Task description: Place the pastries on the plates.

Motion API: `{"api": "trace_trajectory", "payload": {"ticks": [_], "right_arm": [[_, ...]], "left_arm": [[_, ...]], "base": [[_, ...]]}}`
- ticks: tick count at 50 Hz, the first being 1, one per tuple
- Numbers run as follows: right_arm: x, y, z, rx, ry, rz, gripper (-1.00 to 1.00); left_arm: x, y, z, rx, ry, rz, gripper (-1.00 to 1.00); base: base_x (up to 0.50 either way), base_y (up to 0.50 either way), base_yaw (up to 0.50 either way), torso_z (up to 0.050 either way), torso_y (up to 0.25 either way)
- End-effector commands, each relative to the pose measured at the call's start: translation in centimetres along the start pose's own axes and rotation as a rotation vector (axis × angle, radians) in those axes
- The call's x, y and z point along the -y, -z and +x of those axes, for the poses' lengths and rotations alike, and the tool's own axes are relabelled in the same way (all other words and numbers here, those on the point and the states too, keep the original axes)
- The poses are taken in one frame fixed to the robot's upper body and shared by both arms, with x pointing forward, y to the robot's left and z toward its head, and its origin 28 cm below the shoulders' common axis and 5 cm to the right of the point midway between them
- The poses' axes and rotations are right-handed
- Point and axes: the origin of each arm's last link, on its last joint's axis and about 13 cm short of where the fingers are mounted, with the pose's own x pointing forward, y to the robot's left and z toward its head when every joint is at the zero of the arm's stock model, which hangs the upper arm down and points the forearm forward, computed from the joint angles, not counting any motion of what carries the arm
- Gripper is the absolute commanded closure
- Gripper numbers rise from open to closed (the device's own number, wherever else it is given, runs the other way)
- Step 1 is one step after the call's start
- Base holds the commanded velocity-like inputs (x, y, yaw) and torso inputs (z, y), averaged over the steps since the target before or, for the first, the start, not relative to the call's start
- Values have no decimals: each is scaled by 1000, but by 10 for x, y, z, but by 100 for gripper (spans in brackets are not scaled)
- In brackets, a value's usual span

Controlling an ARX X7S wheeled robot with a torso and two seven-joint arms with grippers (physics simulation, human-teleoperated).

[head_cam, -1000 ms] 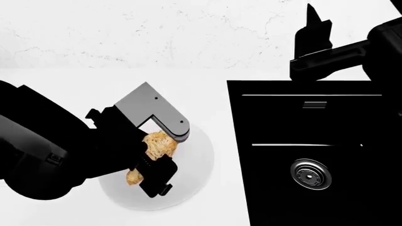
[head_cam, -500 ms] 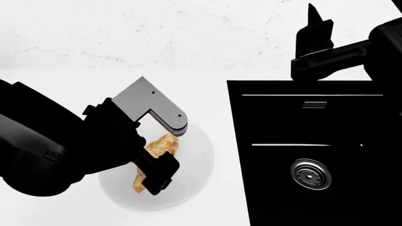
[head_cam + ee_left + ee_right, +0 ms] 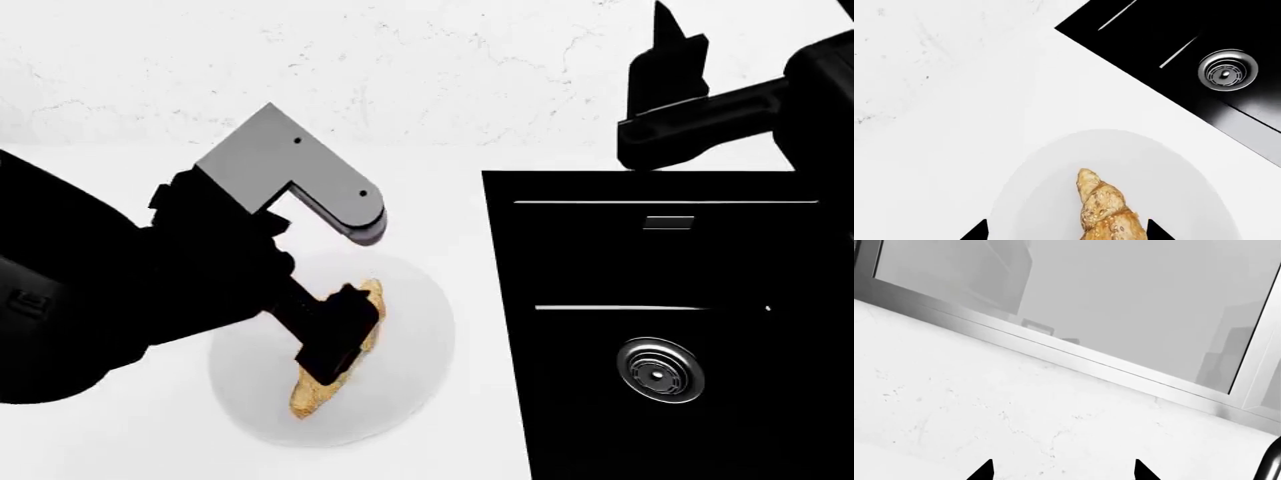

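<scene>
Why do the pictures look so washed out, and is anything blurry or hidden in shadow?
Head view: the pale plate nearly melts into the white counter, and the black sink shows almost no detail.
Left wrist view: the croissant is sharp, speckles visible, with hardly any shadow.
Right wrist view: only marbled wall and a hazy grey window; no glare.

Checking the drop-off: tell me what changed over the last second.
The left gripper opened its fingers and lifted, letting go of the croissant, which now lies flat on the plain plate instead of hanging above it. The right gripper stayed raised beyond the sink; the plate did not move.
</scene>
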Motion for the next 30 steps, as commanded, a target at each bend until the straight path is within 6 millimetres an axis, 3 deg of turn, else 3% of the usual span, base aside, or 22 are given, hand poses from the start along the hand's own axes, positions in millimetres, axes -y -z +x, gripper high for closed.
{"api": "trace_trajectory", "payload": {"ticks": [1, 19, 30], "right_arm": [[0, -2, 1, 5, -2, 0, -100], [-2, -7, -4, 32, -19, 12, -100], [1, -14, -12, 100, 12, 39, -100]], "left_arm": [[-3, -11, -21, 88, -8, -19, -100], [-23, -21, -63, 300, -218, -170, -100], [-25, -18, -83, 324, -311, -164, -100]], "base": [[0, 0, 0, 0, 0], [0, 0, 0, 0, 0], [0, 0, 0, 0, 0]]}}
